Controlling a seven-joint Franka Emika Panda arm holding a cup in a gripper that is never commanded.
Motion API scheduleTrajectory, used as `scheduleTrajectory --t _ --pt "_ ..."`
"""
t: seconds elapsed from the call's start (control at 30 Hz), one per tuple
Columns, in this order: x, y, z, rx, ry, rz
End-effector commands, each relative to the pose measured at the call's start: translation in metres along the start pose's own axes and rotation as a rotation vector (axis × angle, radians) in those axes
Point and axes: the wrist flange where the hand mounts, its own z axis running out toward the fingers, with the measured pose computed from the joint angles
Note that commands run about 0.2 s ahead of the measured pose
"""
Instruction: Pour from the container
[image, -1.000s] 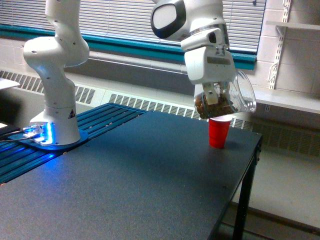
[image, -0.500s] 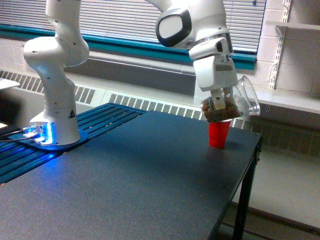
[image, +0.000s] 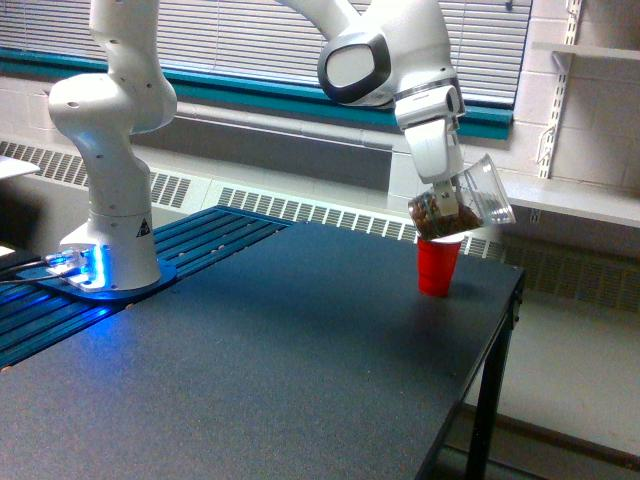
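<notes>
Clear flared plastic cup (image: 470, 200) with brown bits inside, small opaque red plastic cup (image: 437, 267), dark speckled tabletop (image: 260, 350), glossy white robot arm (image: 400, 60), blue-lit base (image: 95, 270).

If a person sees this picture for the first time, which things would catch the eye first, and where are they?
Probably the clear plastic cup, held tilted in the gripper with brown bits inside, right above the small red cup that stands near the far corner of the dark table. Next, the white arm's base glowing blue at the exterior view's left.
</notes>
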Motion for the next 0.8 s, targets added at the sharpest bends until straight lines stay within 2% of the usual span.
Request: scheduleTrajectory --t 0.03,0.47,0.8 --pt "-0.020 -0.026 -0.021 0.038 0.036 -0.135" --pt "-0.078 -0.074 -0.037 0.105 0.047 -0.353" --pt "-0.121 -0.095 -0.039 0.130 0.037 -0.493"
